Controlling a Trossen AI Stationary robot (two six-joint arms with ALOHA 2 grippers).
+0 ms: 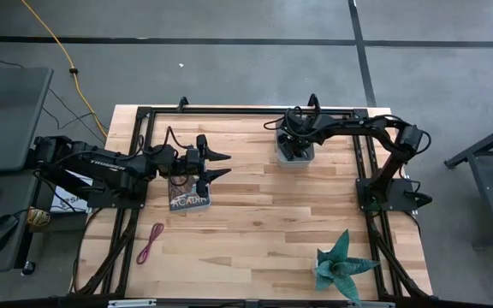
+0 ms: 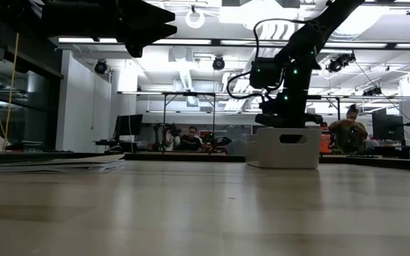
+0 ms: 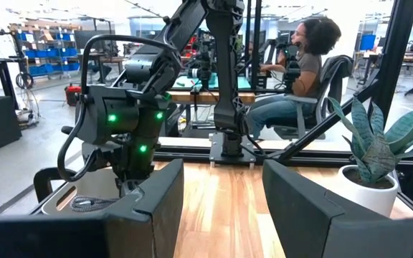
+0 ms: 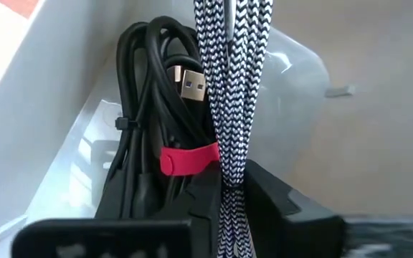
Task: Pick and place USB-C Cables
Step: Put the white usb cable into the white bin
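right hand (image 4: 228,190) is over the white bin (image 1: 295,154) pinching a braided cable (image 4: 228,93), next it just lets go

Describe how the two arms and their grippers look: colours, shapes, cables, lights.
Both arms are matte black, built of boxy segments. The left gripper ends in two tapered, pointed fingers that look like broad flat black pads in its wrist view. The right arm shows small green indicator lights on its wrist housing and a black cable looping beside it. The right gripper is equally black.
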